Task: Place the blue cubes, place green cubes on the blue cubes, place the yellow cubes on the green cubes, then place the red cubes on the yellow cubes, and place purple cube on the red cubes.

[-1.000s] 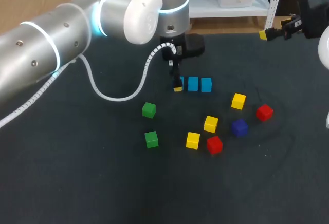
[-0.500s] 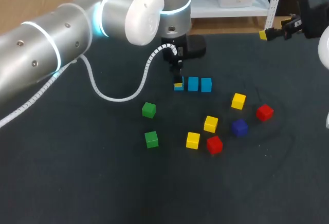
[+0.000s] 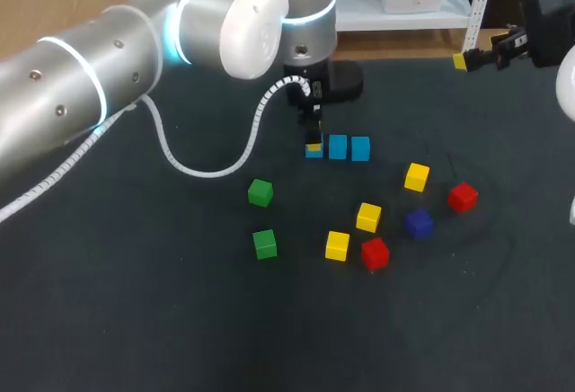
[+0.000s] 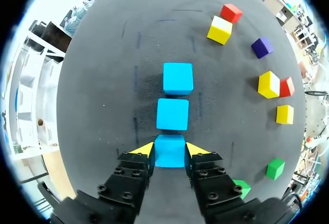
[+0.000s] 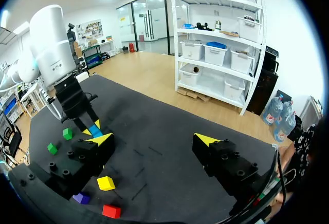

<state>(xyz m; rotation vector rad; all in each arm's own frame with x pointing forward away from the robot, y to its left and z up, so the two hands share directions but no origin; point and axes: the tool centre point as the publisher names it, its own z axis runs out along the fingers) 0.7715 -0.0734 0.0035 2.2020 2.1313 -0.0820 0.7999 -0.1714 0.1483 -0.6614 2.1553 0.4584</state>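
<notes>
Three blue cubes lie in a row; the left one (image 4: 169,154) sits between the fingers of my left gripper (image 4: 169,148), both yellow tips touching its sides. The other two (image 4: 172,114) (image 4: 178,78) lie ahead of it. In the head view my left gripper (image 3: 313,143) stands over the row's left end (image 3: 314,150). Two green cubes (image 3: 260,192) (image 3: 265,244), three yellow cubes (image 3: 417,177) (image 3: 368,217) (image 3: 337,245), two red cubes (image 3: 463,197) (image 3: 375,253) and a purple cube (image 3: 418,223) lie scattered. My right gripper (image 5: 153,140) is open and holds nothing, raised at the back right (image 3: 476,57).
The dark table mat (image 3: 180,320) has free room at the front and left. A white coiled cable (image 3: 207,169) hangs from my left arm over the mat.
My left gripper's fingers have come together onto the left blue cube, and the arm has shifted slightly right. The right arm has not moved.
</notes>
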